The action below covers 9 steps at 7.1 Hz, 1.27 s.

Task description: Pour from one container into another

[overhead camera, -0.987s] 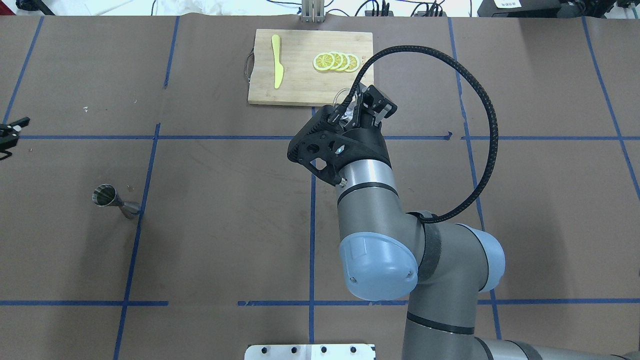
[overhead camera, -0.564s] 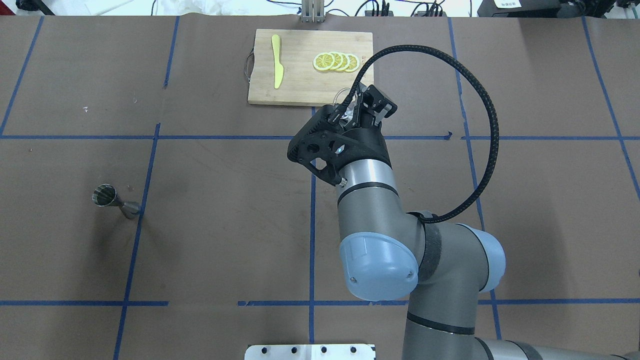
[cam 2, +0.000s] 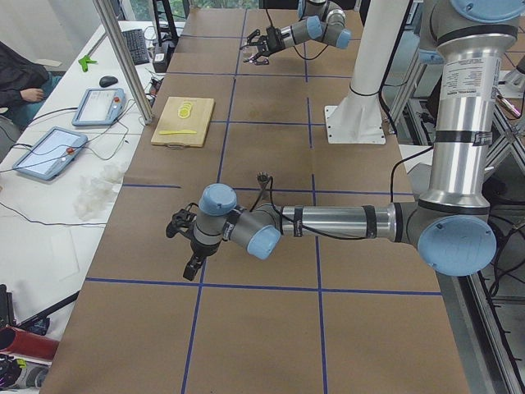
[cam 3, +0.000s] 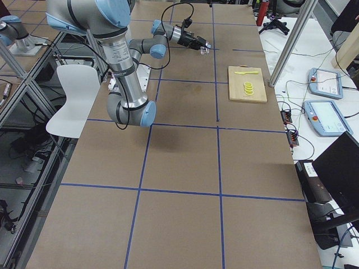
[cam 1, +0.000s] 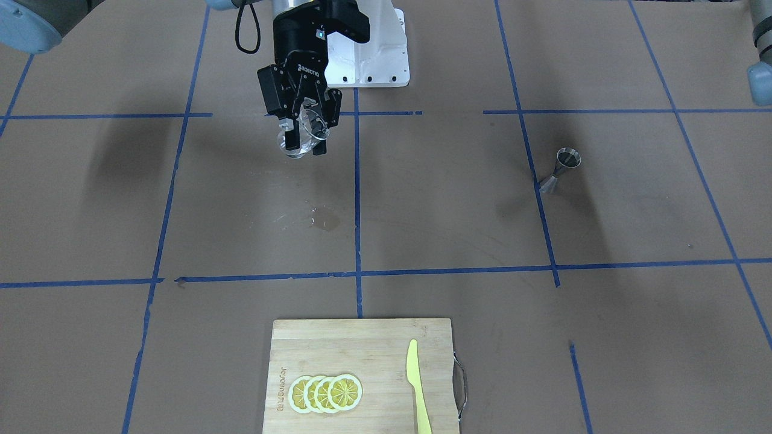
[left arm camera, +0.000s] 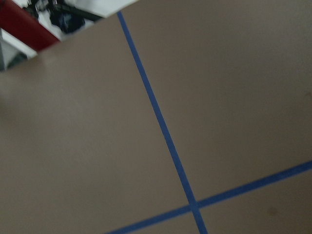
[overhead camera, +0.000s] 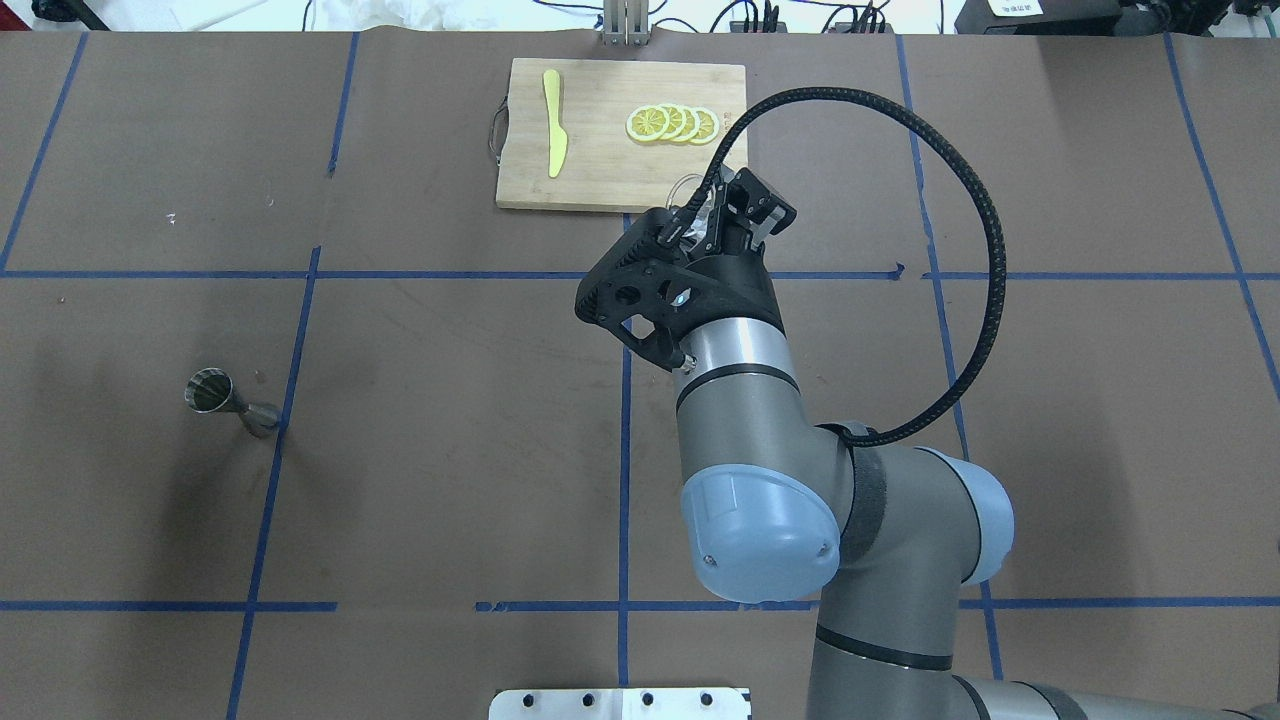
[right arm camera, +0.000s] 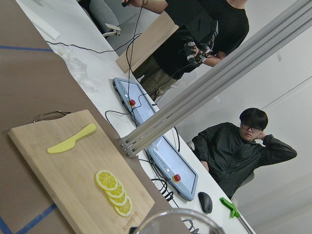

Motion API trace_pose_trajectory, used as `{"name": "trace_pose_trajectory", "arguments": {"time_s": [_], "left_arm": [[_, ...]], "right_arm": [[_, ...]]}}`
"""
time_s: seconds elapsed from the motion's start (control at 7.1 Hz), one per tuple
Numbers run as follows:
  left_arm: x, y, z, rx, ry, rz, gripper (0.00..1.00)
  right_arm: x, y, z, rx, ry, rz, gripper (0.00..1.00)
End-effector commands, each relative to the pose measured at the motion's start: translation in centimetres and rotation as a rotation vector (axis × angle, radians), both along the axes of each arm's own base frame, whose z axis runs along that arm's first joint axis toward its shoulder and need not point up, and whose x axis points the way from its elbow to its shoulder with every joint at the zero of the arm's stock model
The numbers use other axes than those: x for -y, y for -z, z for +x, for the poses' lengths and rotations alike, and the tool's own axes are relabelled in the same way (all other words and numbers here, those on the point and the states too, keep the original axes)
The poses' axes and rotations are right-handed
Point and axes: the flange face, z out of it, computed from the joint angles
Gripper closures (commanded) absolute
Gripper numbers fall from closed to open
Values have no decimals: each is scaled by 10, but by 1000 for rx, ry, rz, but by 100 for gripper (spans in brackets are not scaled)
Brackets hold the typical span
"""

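Observation:
The small clear glass cup (cam 1: pixel 299 151) hangs tilted above the table, with my right gripper (cam 1: pixel 306 141) shut on it. From overhead its rim (overhead camera: pixel 683 187) pokes out beyond the right gripper (overhead camera: pixel 728 212), near the cutting board's corner. The cup's rim (right arm camera: pixel 178 222) fills the bottom of the right wrist view. The steel jigger (overhead camera: pixel 228 400) stands upright far off on the left side of the table, also seen across the table (cam 1: pixel 561 168). My left gripper (cam 2: pixel 184 245) hovers over the table's left end, away from the jigger (cam 2: pixel 262 176); I cannot tell whether it is open.
A wooden cutting board (overhead camera: pixel 600 170) at the far edge carries lemon slices (overhead camera: pixel 672 124) and a yellow knife (overhead camera: pixel 553 122). A wet patch (cam 1: pixel 324 220) marks the paper below the cup. Two people (right arm camera: pixel 239 146) are beyond the table's far side.
The left gripper, seen at the overhead view's left edge a second ago, has drawn out of that view. The right arm and the cup have barely shifted.

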Motion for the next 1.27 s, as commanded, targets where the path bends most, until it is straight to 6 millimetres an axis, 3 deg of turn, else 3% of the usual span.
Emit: {"name": "trace_pose_trajectory", "arguments": {"time_s": [0.0,0.14,0.28,0.56,1.13], "left_arm": [[-15,-21,-16,-102,10,-254,0],[-19,-12,-44,-131,53,-249,0],[-37,5,-86,-137,82,-179,0],[-45,-4,-92,-137,99,-248,0],[-40,0,-92,-134,97,-237,0]], "right_arm": [[-1,2,2,5,0,1,100],[-1,2,2,5,0,1,100],[-1,1,2,3,0,1,100],[-1,2,2,6,0,2,100],[-1,-8,0,37,-12,-18,100]]}}
